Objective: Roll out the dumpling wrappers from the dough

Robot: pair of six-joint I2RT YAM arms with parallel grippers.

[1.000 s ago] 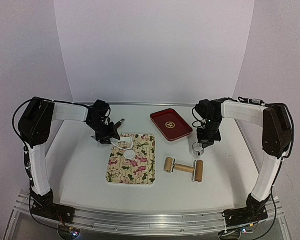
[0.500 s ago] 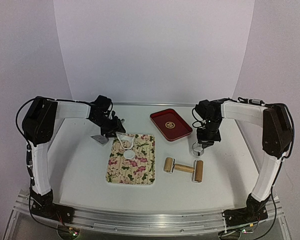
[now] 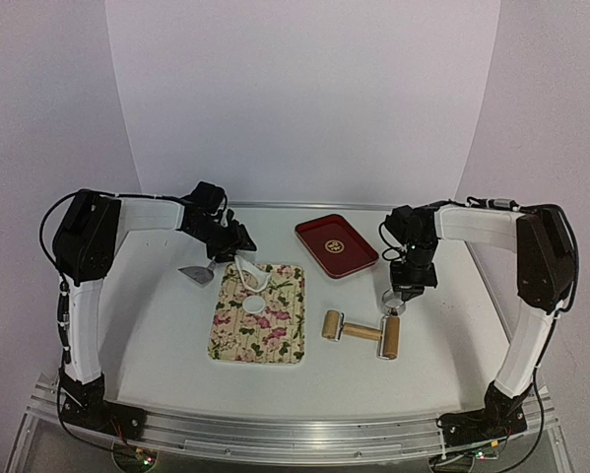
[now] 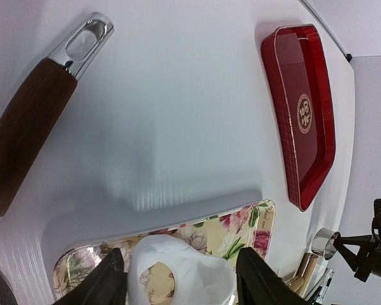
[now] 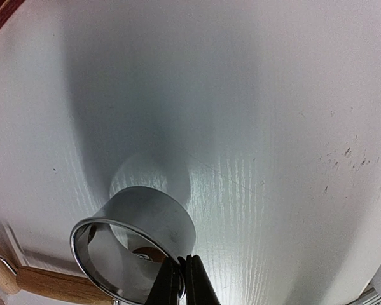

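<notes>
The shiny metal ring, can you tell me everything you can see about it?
The shiny metal ring is a short round band of polished, mirror-like metal, open at both ends, so you can look straight through it. The right gripper is shut on its thin wall and holds it tilted. It seems to hang just above the white table, where it casts a round shadow. It is close to one end of the wooden rolling pin, apparently not touching it.
</notes>
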